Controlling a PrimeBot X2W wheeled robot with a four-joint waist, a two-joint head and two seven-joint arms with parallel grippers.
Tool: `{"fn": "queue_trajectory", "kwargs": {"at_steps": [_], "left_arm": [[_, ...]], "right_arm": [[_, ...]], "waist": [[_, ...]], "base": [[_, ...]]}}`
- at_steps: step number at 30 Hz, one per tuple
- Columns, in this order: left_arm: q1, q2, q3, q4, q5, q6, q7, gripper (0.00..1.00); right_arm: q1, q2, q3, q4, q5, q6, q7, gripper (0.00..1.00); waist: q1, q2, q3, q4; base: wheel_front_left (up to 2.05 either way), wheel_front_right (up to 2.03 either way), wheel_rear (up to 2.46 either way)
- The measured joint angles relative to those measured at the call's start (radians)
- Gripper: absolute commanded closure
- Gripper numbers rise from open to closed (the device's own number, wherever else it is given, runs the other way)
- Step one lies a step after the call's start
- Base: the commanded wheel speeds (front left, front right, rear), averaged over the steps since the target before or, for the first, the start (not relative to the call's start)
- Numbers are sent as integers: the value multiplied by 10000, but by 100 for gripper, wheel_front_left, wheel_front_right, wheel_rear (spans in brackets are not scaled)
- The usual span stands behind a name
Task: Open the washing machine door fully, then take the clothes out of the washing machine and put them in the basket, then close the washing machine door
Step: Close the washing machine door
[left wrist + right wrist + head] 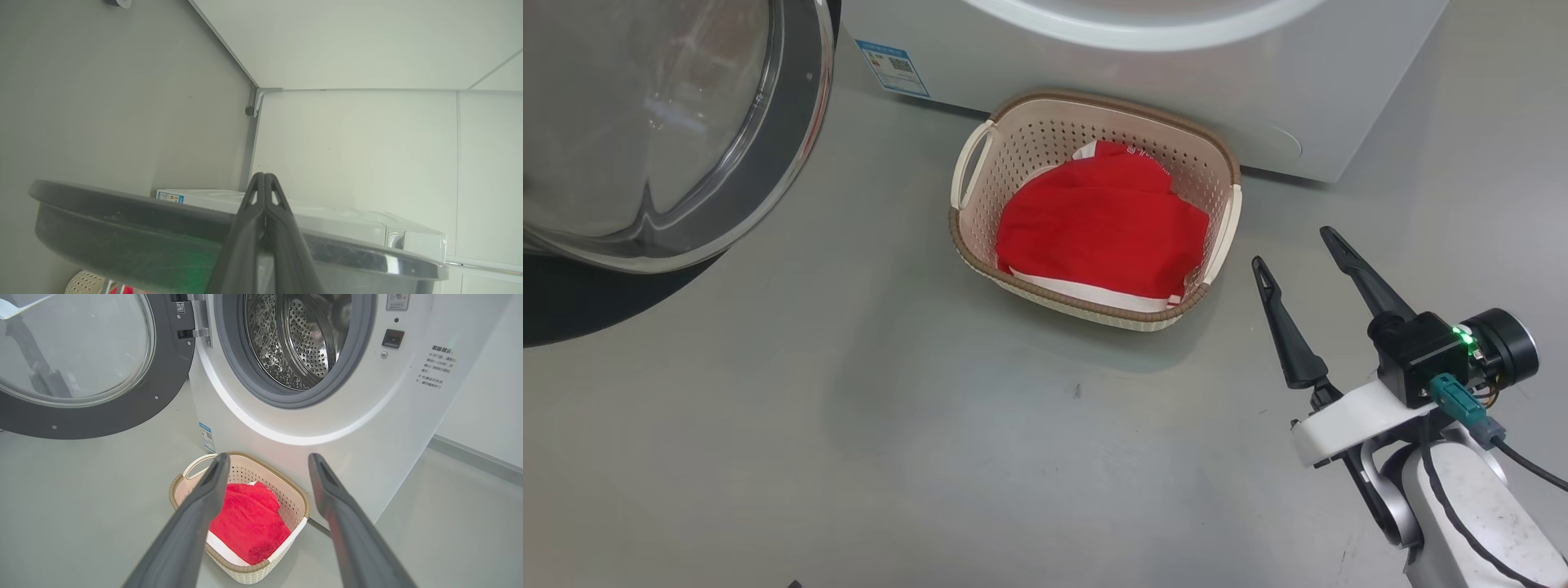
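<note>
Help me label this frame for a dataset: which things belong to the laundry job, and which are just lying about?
Job: washing machine door, washing machine, clothes, basket, right end effector, left end effector.
Just there: blue label, floor, wall panels.

Red clothes (1098,224) in cream basket (1021,155); washing machine door (102,420) open, apparently fully.

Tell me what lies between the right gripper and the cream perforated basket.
Bare grey floor. In the head view the right gripper stands apart from the cream perforated plastic basket, nothing between them.
</note>
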Motion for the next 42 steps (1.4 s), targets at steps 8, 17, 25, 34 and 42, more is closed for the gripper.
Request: {"fn": "queue_trajectory", "kwargs": {"at_steps": [8,17,25,34,42], "left_arm": [[12,-4,-219,92,-42,-107,717,100],[39,-846,-757,79,-163,-662,1891,100],[528,-1438,-1208,-196,-174,-1166,2882,100],[1075,-1866,-1425,-564,-247,-1501,3507,100],[1634,-2295,-1580,-1110,-276,-1689,4069,100]], "right_arm": [[2,134,-15,150,33,-63,-107,0],[21,224,-36,408,134,-65,-282,0],[111,290,-90,573,259,-138,-456,0],[308,387,-33,734,309,-136,-548,0],[485,449,6,844,426,-134,-635,0]], "waist": [[0,0,-263,14],[0,0,-606,38],[0,0,-1005,95],[0,0,-1407,155],[0,0,-1801,164]], "base": [[0,0,0],[0,0,0],[0,0,0],[0,0,0],[0,0,0]]}}
